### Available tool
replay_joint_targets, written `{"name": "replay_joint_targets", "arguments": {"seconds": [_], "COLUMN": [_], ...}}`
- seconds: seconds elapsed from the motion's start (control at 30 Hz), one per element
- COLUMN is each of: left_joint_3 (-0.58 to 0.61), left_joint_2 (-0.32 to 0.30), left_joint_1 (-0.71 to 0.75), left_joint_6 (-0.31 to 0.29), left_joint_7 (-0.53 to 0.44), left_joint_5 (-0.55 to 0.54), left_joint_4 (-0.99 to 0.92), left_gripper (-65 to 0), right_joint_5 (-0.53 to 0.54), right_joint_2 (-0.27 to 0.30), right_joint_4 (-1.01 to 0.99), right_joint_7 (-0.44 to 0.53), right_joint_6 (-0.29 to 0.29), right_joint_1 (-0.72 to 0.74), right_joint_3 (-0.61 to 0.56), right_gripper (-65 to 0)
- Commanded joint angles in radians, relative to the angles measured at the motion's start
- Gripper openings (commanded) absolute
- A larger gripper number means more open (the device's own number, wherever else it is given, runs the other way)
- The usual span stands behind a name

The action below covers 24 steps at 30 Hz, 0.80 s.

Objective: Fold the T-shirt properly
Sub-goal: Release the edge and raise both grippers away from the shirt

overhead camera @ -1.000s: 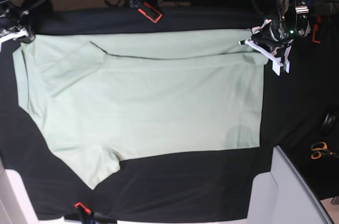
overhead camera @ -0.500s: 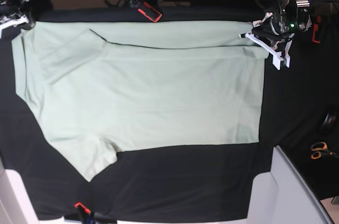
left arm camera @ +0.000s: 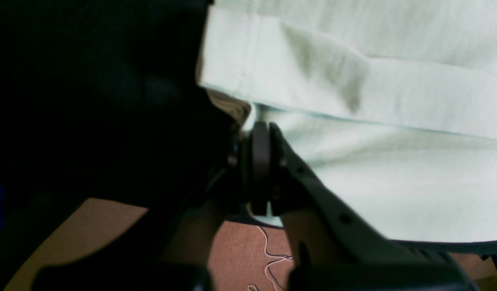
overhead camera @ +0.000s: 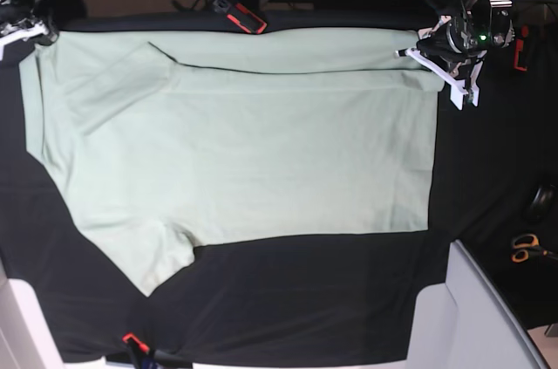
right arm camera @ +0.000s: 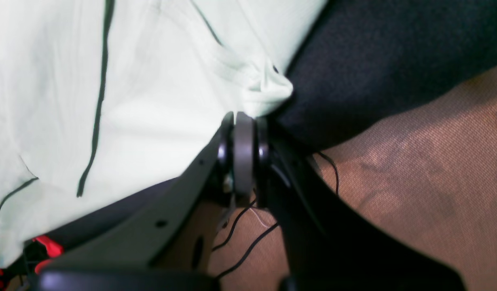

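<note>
Black tablecloth (overhead camera: 288,299), both grippers clamping T-shirt (overhead camera: 253,151), folded edge drawn farther back.

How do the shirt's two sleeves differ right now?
On the T-shirt, the far sleeve is folded in and lies flat on the shirt's body; the near sleeve sticks out, spread on the black tablecloth. The far sleeve's edge casts a dark fold line on green cloth; the near one is outlined against black. The far sleeve sits near the right gripper; no gripper is near the near one. Both are short and the same pale mint green.
</note>
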Motion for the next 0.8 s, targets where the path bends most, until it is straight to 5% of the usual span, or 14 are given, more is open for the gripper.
{"name": "replay_joint_targets", "arguments": {"seconds": [0.0,0.13,0.3,0.37,0.6,0.77], "left_joint_3": [-0.006,-0.009,-0.141,-0.184,-0.285,-0.285], "left_joint_2": [-0.014,-0.021,-0.033,-0.037,-0.022,0.059], "left_joint_1": [0.004,0.031,0.082,0.11,0.162,0.162], "left_joint_6": [0.004,0.008,0.056,0.054,0.05,0.048], "left_joint_7": [-0.001,0.008,0.079,0.079,0.079,0.077], "left_joint_5": [0.008,0.008,0.008,0.008,-0.002,-0.002], "left_joint_4": [0.012,0.018,0.058,0.094,0.263,0.349], "left_gripper": [-65.0,-64.8,-38.0,-30.7,-26.7,-26.9], "right_joint_5": [0.006,0.006,0.006,0.006,0.004,0.003], "right_joint_2": [0.015,0.015,-0.003,-0.017,-0.088,-0.089], "right_joint_4": [0.02,0.023,0.086,0.119,0.308,0.422], "right_joint_7": [-0.017,-0.038,-0.055,-0.075,-0.098,-0.093], "right_joint_6": [0.006,0.006,0.006,0.006,0.006,0.006], "right_joint_1": [-0.005,-0.005,-0.02,-0.022,-0.036,-0.033], "right_joint_3": [0.01,0.011,0.011,0.011,0.042,0.111], "right_gripper": [-64.7,-58.6,-33.5,-28.1,-26.3,-26.3]}}
